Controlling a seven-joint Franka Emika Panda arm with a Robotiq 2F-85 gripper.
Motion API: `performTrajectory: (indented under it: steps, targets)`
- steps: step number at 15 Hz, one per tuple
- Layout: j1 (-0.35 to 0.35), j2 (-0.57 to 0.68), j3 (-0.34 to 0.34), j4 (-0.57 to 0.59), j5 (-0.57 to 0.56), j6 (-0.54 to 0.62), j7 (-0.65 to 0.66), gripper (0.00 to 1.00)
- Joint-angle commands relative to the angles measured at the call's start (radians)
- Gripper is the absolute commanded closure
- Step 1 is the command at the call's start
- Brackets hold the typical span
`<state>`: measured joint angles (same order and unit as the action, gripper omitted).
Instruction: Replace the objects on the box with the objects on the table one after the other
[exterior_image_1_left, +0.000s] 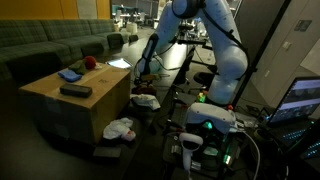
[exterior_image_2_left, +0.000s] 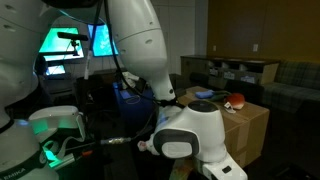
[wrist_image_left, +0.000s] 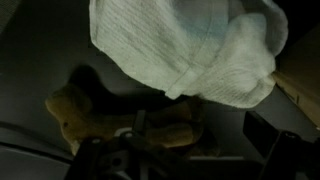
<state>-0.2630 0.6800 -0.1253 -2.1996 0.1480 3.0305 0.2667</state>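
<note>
The tan box (exterior_image_1_left: 60, 105) stands at the left, with a blue cloth (exterior_image_1_left: 70, 74), a red ball (exterior_image_1_left: 90, 63) and a flat black object (exterior_image_1_left: 75, 91) on its top. It also shows in an exterior view, box (exterior_image_2_left: 250, 125), behind the arm. My gripper (exterior_image_1_left: 143, 72) hangs just past the box's far corner, above a white cloth (exterior_image_1_left: 147, 100). In the wrist view the gripper (wrist_image_left: 180, 142) is open over the dark floor (wrist_image_left: 40, 50). A white cloth (wrist_image_left: 190, 45) lies ahead of it, and a tan plush toy (wrist_image_left: 75, 110) lies loose at the jaws. One dark finger (wrist_image_left: 265, 135) shows at the right.
Another crumpled white cloth (exterior_image_1_left: 120, 128) lies low in front of the box. A green sofa (exterior_image_1_left: 50, 42) runs along the back. The robot's base (exterior_image_1_left: 205, 125) with green lights, cables and a lit screen (exterior_image_1_left: 300, 100) crowd the right side.
</note>
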Motion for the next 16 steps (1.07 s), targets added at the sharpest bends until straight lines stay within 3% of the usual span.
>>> performTrajectory:
  steps: [1,8,16]
  targets:
    - [-0.050,-0.036,0.052,-0.070,0.024,0.019,-0.089,0.00]
    - [-0.060,0.029,0.085,-0.047,-0.012,0.055,-0.196,0.00]
    - [-0.073,0.088,0.100,-0.005,-0.085,0.012,-0.334,0.00]
